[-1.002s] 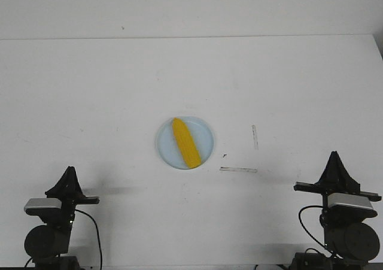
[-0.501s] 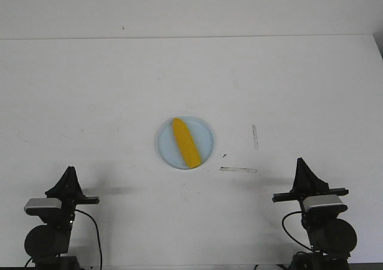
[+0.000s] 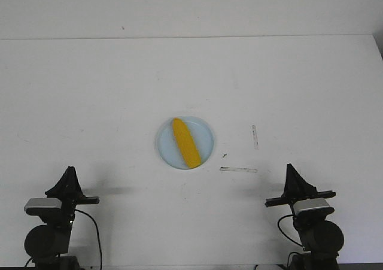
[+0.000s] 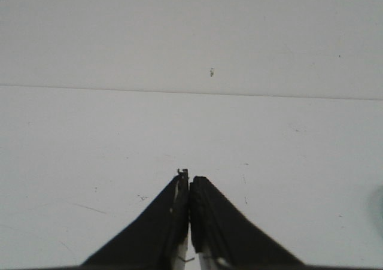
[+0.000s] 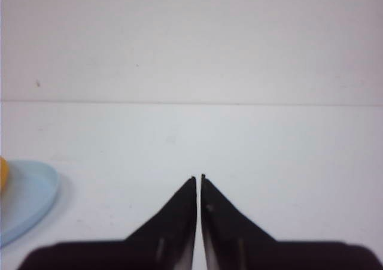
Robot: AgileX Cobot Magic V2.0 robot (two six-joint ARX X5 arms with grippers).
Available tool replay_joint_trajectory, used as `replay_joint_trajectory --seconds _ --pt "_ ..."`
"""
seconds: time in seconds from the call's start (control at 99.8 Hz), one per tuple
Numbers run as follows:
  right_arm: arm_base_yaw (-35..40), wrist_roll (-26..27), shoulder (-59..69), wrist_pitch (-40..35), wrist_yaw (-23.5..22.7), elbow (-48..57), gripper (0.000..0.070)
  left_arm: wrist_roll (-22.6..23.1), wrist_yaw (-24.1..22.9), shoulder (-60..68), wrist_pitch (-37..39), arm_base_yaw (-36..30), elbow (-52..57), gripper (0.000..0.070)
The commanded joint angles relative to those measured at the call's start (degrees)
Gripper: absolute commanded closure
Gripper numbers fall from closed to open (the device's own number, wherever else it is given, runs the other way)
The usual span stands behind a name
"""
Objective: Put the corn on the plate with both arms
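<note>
The yellow corn (image 3: pixel 185 142) lies on the pale blue plate (image 3: pixel 205 139) at the middle of the white table, its tapered tip pointing away. My left gripper (image 3: pixel 70 170) is shut and empty at the near left edge, far from the plate. My right gripper (image 3: pixel 290 168) is shut and empty at the near right, also apart from the plate. In the left wrist view the left gripper (image 4: pixel 189 179) has its jaws pressed together over bare table. In the right wrist view the right gripper (image 5: pixel 198 177) is shut; the plate's rim (image 5: pixel 42 192) and a bit of corn (image 5: pixel 3 174) show beside it.
Two grey tape marks (image 3: pixel 238 169) (image 3: pixel 255 136) lie on the table right of the plate. The table's far edge meets a white wall (image 3: pixel 191 9).
My right arm has moved left along the near edge and turned slightly. The left arm, the corn and the plate have not moved.
</note>
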Motion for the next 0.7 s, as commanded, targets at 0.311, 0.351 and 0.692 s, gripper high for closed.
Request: replay_joint_trajectory --seconds 0.311,0.351,0.692 --pt "0.0 0.5 -0.1 -0.3 0.2 -0.1 0.0689 -0.3 -0.1 -0.1 0.7 0.0 -1.2 0.0699" --pt "0.0 0.5 -0.1 -0.3 0.2 -0.1 0.0689 -0.3 -0.1 -0.1 0.7 0.0 -1.2 0.0699" --pt "-2.0 0.5 -0.1 -0.2 0.1 -0.1 0.0689 -0.3 -0.1 -0.1 0.7 0.0 -1.2 0.0699"
